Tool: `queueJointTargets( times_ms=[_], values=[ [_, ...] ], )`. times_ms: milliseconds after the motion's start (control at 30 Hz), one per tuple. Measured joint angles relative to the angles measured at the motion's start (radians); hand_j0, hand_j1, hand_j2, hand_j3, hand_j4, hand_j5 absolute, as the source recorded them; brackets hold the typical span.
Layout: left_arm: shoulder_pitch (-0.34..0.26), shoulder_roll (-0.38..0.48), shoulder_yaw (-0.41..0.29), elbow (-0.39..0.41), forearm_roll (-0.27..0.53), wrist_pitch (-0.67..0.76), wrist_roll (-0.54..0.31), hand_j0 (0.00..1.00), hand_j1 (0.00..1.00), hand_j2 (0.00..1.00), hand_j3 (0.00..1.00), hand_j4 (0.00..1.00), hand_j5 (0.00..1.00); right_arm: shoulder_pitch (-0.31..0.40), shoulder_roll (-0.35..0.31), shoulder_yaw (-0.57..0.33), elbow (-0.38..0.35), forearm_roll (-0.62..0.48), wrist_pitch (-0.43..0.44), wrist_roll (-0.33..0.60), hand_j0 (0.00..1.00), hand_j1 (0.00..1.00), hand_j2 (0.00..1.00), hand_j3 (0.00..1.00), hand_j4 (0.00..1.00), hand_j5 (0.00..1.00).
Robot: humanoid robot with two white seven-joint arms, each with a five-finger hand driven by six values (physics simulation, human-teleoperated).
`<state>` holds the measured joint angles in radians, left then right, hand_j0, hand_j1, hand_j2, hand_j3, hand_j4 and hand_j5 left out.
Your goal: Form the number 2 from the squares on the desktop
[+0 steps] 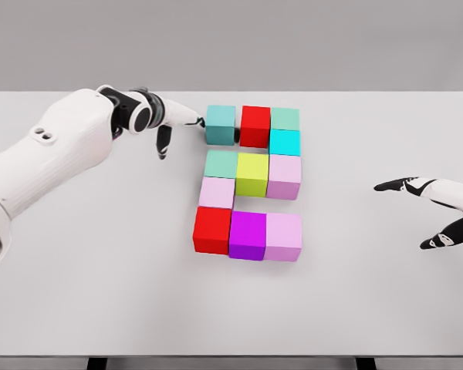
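Observation:
Several coloured cubes stand together on the white table (100, 293), forming a blocky figure. Top row: teal cube (221, 123), red cube (255, 125), pale green cube (285, 119). A cyan cube (285, 142) sits below the pale green one. Middle row: green cube (221, 163), yellow cube (252, 173), pink cube (284, 176). A pink cube (217, 193) leads down to the bottom row: red (212, 230), purple (247, 234), pink (283, 236). My left hand (174, 123) is open, fingertips touching the teal cube's left side. My right hand (428, 212) rests open at the right edge.
The table's far edge runs behind the top row of cubes. Wide bare tabletop lies left, right and in front of the figure.

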<state>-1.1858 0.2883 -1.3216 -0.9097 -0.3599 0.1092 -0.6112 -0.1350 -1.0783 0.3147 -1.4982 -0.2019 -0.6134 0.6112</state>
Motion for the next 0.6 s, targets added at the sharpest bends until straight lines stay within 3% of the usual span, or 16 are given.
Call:
queueJointTargets(
  times_ms=[600],
  values=[
    [0.000, -0.012, 0.000, -0.003, -0.001, 0.000, 0.000, 1.00, 1.00, 1.00, 1.00, 1.00, 1.00, 0.000, 0.000, 0.000, 0.000, 0.000, 0.000, 0.000, 1.00, 1.00, 1.00, 1.00, 1.00, 1.00]
  ],
)
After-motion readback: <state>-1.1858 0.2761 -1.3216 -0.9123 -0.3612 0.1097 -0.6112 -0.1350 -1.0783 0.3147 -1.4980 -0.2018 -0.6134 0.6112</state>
